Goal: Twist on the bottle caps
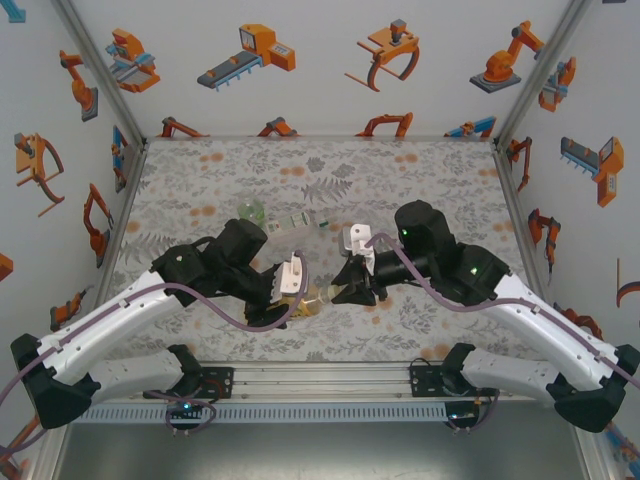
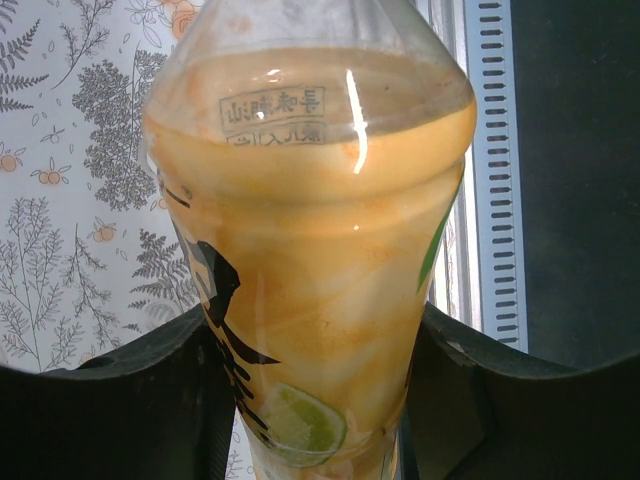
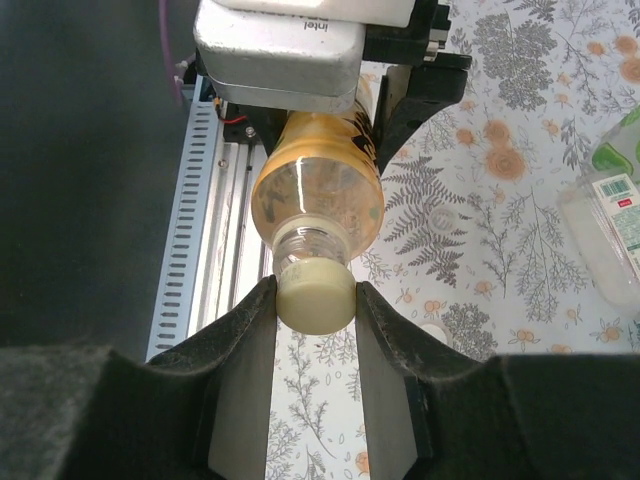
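Cap [image 3: 316, 308], pale and round, sits on the mouth of the amber bottle [image 3: 320, 185]. Your right claw [image 3: 315, 292] pinches it, with one finger pressed against each side. Your left claw [image 2: 315, 395] is clamped around the bottle's body at the labelled end. In its wrist camera you can see the lime picture low between the fingers, with orange liquid up to the shoulder. From above, the bottle is held tilted between the two claws, neck toward the right one. It is over the near part of the worktop [image 1: 450, 180], about midway across. Farther back, the clear bottle [image 1: 300, 224] lies on its side, and the green bottle [image 1: 250, 212] is just beside it to the left. You cannot tell whether those two carry caps.
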